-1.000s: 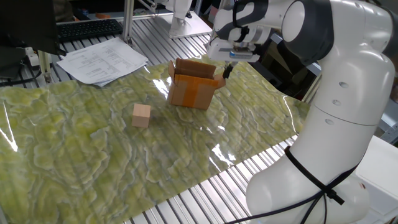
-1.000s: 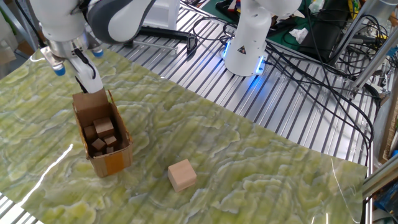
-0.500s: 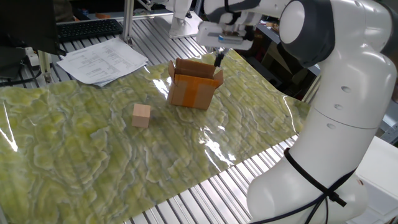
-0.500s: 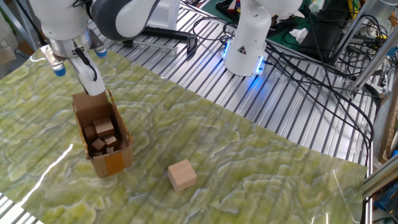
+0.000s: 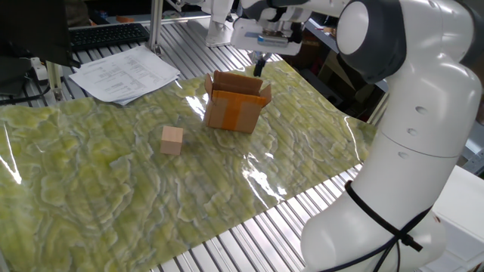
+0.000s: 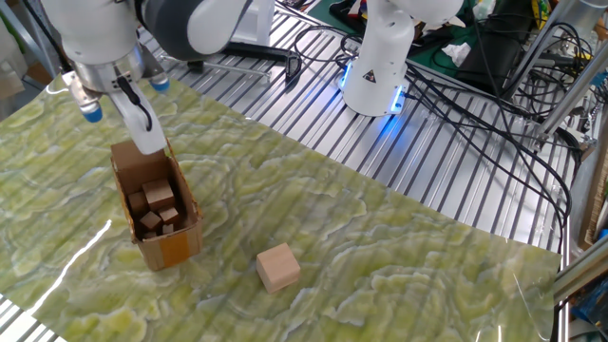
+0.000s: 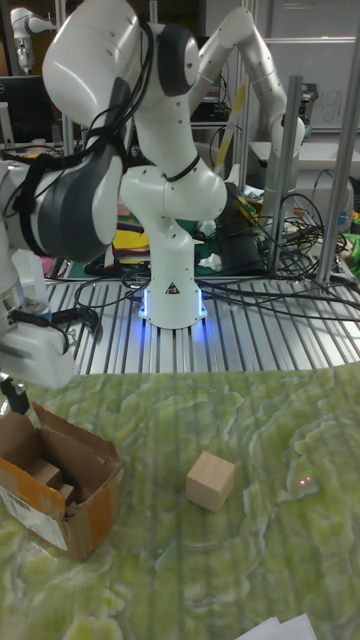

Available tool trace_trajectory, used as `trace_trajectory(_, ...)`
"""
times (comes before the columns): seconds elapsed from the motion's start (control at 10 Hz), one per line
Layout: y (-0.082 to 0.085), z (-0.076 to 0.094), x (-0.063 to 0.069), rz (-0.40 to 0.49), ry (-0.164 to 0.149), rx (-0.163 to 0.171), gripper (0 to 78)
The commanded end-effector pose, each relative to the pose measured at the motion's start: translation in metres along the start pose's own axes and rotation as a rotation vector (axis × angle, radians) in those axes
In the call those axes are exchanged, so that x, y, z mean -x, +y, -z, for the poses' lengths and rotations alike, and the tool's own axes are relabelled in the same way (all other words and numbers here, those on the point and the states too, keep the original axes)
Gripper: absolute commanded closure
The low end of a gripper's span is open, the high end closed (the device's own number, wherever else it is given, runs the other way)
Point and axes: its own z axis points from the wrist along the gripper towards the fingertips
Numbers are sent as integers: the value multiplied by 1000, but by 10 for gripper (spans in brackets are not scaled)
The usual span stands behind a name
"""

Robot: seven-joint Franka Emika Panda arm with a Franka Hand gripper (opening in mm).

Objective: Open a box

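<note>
Pincer [image 6: 142, 122] has lifted up and away from the box's [image 5: 234, 102] far rim; the box itself has not shifted.

The box sits on the green marbled sheet [image 5: 113, 189] of the worktop, toward its far side, top flaps folded outward and the inside showing several small wooden blocks [image 6: 157, 207], so opening looks essentially done. A band of orange tape runs down its front. The pincer hovers just above the rear flap, touching nothing as far as I can see; its fingers are pressed together. 1 loose wooden cube [image 5: 172, 140] lies well apart from the box. Papers [image 5: 125, 73] rest beyond the sheet.
</note>
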Motion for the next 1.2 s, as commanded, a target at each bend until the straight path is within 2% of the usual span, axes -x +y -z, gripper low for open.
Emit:
trace_trajectory(0.1,17,5,-7,-37,5,4,776)
trace_trajectory(0.4,20,5,-4,-39,-1,4,776)
trace_trajectory(0.6,21,6,-5,-28,13,0,776)
trace_trajectory(0.7,21,6,-5,-14,9,-17,776)
trace_trajectory(0.9,21,6,-5,57,-9,-17,776)
trace_trajectory(1.2,21,6,-5,188,-12,-7,776)
